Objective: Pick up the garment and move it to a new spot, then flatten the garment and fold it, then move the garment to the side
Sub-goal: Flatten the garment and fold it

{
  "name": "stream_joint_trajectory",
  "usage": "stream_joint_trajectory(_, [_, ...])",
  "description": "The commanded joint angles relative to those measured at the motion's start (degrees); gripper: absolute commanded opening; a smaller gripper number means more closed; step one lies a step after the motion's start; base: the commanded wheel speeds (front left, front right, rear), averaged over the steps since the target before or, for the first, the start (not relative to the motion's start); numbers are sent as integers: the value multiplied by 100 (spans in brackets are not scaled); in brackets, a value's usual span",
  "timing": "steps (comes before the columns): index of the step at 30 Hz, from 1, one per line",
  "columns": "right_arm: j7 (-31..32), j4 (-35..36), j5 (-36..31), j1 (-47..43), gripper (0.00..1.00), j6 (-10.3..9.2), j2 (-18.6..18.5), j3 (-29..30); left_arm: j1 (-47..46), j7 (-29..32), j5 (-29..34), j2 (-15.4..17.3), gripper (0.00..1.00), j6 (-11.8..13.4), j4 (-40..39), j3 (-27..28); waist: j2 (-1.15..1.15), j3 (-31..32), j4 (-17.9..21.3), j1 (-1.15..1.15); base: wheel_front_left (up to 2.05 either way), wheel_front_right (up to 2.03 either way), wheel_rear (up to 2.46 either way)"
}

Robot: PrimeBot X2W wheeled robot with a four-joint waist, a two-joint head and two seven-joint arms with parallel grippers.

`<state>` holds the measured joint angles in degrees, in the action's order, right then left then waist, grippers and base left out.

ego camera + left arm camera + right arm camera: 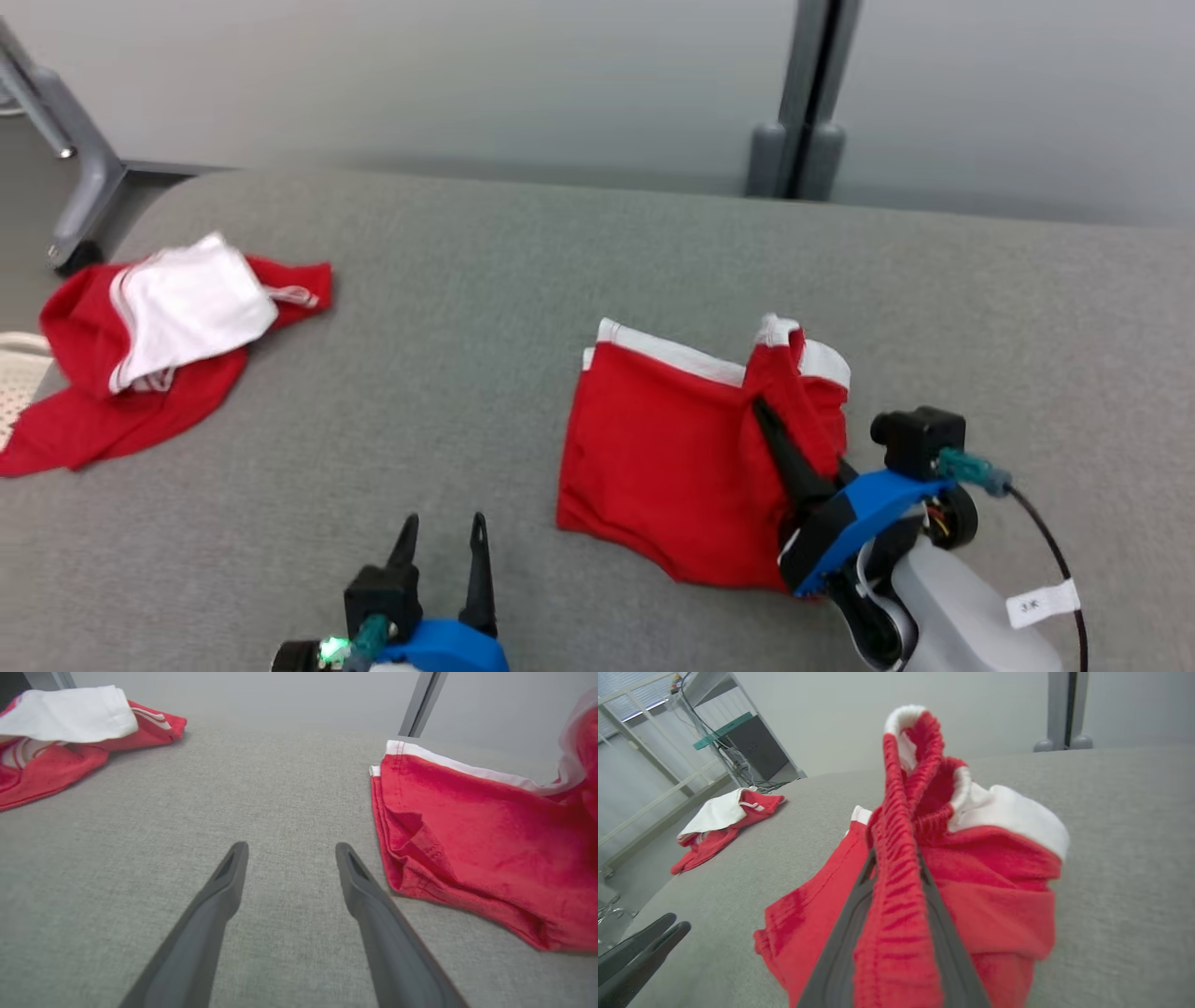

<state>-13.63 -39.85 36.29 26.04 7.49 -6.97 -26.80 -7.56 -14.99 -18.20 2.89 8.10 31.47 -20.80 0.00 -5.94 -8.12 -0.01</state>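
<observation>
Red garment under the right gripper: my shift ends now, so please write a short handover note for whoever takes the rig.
Right gripper: shut on a raised ridge of the red garment, near its white-trimmed edge.
Left gripper: open, holding nothing, low over the grey table, to the left of that garment.
Garment: mid-table, roughly doubled over, rumpled, mostly resting on the table. A second red-and-white garment lies at the far left.
Done: grasp made.
Left, as it seems: flatten, finish the fold, move it aside.
</observation>
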Motion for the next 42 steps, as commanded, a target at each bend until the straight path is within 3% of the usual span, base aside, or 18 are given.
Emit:
stream_joint_trajectory(1, [11,-99,28,167,0,2,-1,-100,19,-28,-27,1,100,10,19,-36,0,-128,-368,1,0,0,0])
stream_joint_trajectory(7, [-44,-494,-62,381,0,1,40,-288,126,-28,-47,-3,100,57,-45,-118,0,-158,-950,1,0,0,0])
stream_joint_trajectory(8, [-59,-582,-78,406,13,1,59,-305,145,-27,-62,-3,100,64,-45,-111,0,-157,-1026,1,0,0,0])
stream_joint_trajectory(9, [-77,-686,-98,446,33,1,85,-302,154,-27,-74,-3,100,70,-50,-110,0,-160,-1098,1,0,0,0])
stream_joint_trajectory(10, [-88,-772,-118,482,73,1,111,-295,160,-28,-69,-3,100,73,-63,-101,0,-162,-1144,1,0,0,0])
stream_joint_trajectory(11, [-108,-838,-141,514,100,2,145,-308,177,-28,-74,-3,100,77,-67,-92,0,-167,-1177,1,0,0,0])
stream_joint_trajectory(19, [-159,-223,-151,509,100,1,239,-227,101,-27,-19,-4,100,100,-217,46,0,-127,-868,1,0,0,0])
stream_joint_trajectory(25, [-159,333,-951,51,100,1,14,758,-16,-28,96,-3,100,92,-421,93,0,-46,-335,1,0,0,0])
stream_joint_trajectory(32, [-160,933,-2185,-698,100,1,157,2093,18,-28,361,-1,100,80,-622,302,0,92,263,1,0,0,0])
stream_joint_trajectory(42, [-160,1063,-2912,-1502,100,1,388,2566,361,-27,495,0,100,9,-540,542,0,375,737,1,0,0,0])
